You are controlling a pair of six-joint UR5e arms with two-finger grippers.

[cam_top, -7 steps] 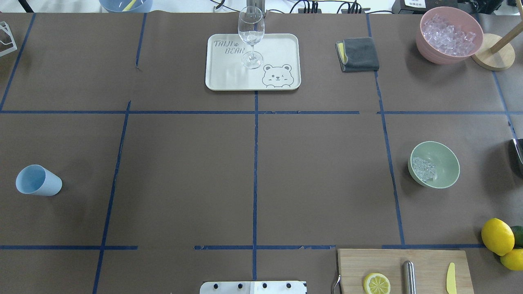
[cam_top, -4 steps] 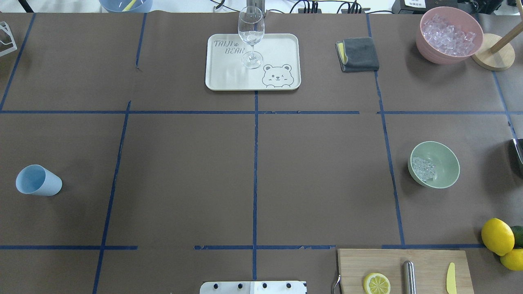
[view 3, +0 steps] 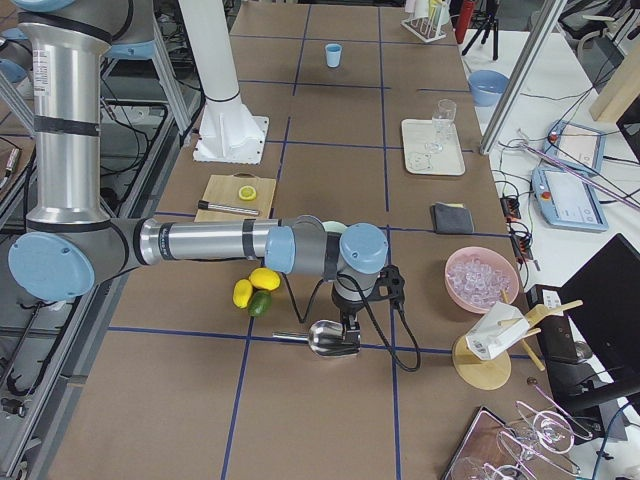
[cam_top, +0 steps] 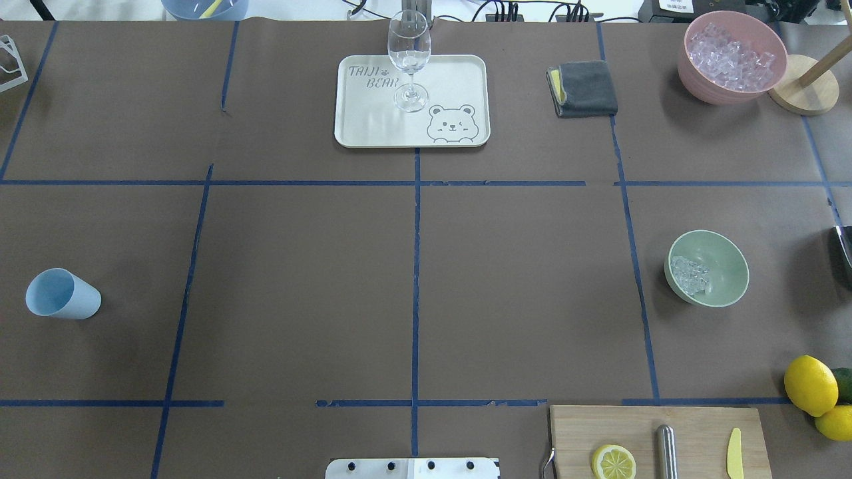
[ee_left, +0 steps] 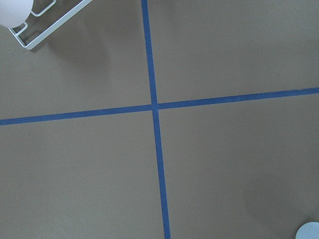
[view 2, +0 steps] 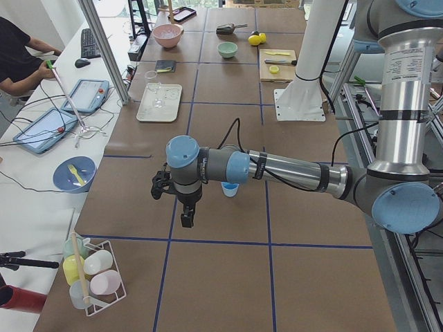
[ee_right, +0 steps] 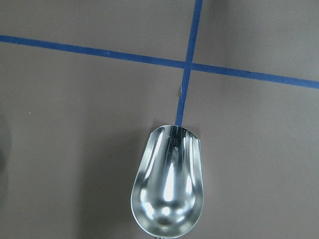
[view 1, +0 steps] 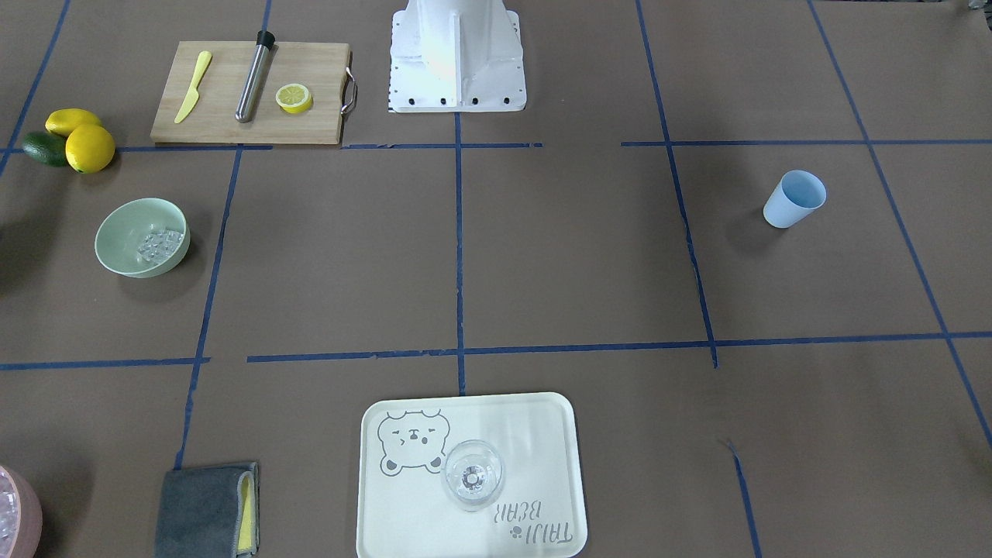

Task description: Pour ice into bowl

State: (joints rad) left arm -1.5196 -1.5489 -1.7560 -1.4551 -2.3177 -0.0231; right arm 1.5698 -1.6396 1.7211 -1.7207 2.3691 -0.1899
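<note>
Gripper (view 3: 349, 323) on your right arm hung directly over the empty metal scoop (ee_right: 167, 199); it wasn't gripping the scoop. Past its wrist, toward the worktop's middle, the bowl (cam_top: 722, 266) already held the ice (cam_top: 690, 275). Pouring looked finished, so next you'd retreat. Left gripper (view 2: 186, 221), far across: opening unreadable.

Scoop (ee_right: 167, 186) handle cut off; right gripper (view 3: 348, 322) jaws apparently hidden.
</note>
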